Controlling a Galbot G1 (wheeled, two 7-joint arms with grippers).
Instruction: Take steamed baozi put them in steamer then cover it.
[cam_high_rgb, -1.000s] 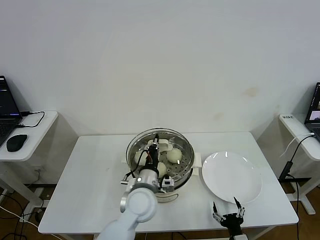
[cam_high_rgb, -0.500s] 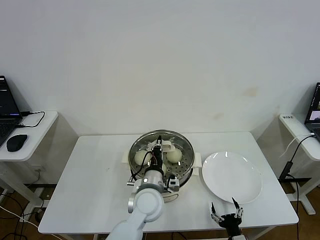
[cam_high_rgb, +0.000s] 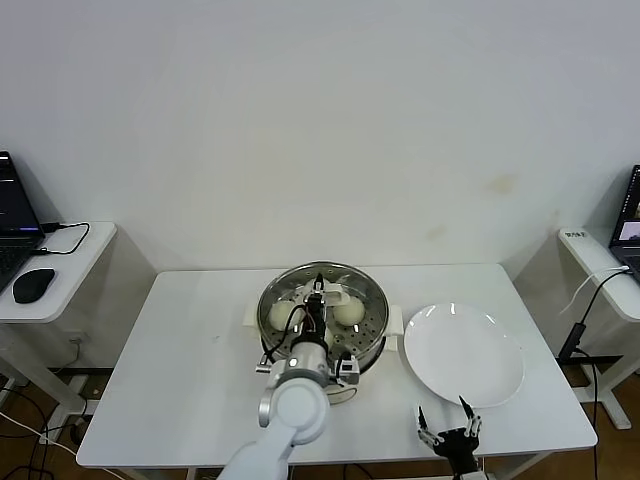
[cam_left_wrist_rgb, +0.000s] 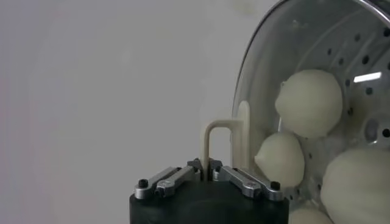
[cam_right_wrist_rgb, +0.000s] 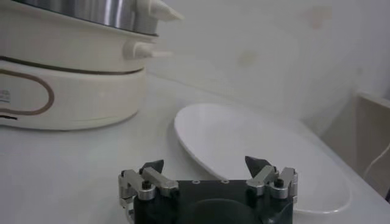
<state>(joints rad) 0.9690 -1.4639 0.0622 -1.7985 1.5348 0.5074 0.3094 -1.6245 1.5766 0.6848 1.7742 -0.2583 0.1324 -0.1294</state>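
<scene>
The steamer, shiny steel on a white base, stands mid-table with several cream-white baozi on its perforated tray. A glass lid with a steel rim lies over it, centred; whether it rests on the rim I cannot tell. My left gripper is above the pot's middle, shut on the lid's cream loop handle. Through the lid the left wrist view shows baozi. My right gripper waits open near the table's front edge, nothing between its fingers.
A flat white plate lies right of the steamer, bare; it fills the ground ahead of the right gripper in the right wrist view, beside the steamer's white base. Side desks with laptops flank the table.
The left gripper has carried the lid slightly rightward and down over the steamer. The right gripper has drifted slightly leftward.
</scene>
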